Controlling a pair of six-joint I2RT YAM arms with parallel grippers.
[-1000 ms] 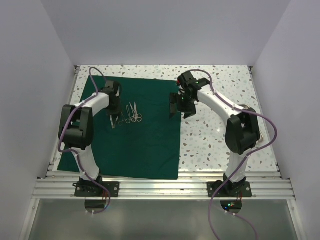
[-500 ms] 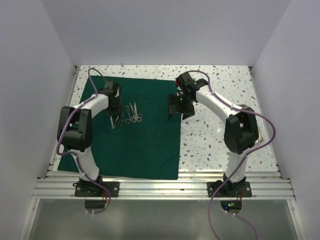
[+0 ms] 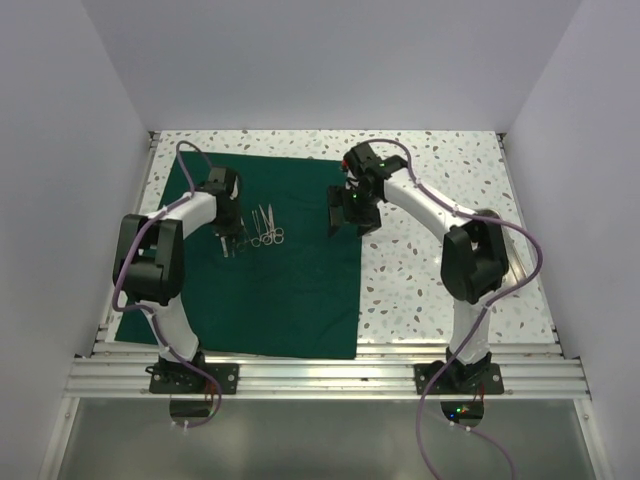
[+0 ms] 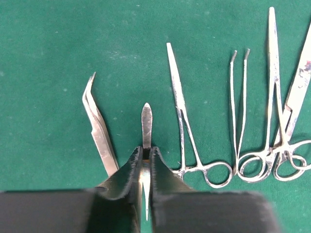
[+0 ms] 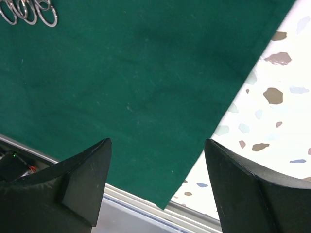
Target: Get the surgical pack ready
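Presently, left pincer (image 4: 146,151) clamps a slim steel instrument (image 4: 146,119) on the surgical pack (image 3: 290,290), spread flat at left; right pincer (image 5: 156,141) gapes empty. Risk — so narrow a grip may let it twist or drop.

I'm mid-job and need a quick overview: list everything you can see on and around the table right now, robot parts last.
cloth: one, dark green, spread flat over the left part of the table.
tweezers: one, steel, bent tip, on the cloth at the left end of the tool row.
flat pointed tool: one, steel, on the cloth just right of the tweezers.
ring-handled tools: at least three, steel, on the cloth right of the flat tool; the rightmost overlap, so the exact count is unclear.
table: one, white with dark speckles, with a metal tray at the far right, partly hidden under the right arm.
rail: one, silver, along the near edge.
left gripper: black, closed on the flat pointed tool.
right gripper: black, open, above the cloth's right edge.
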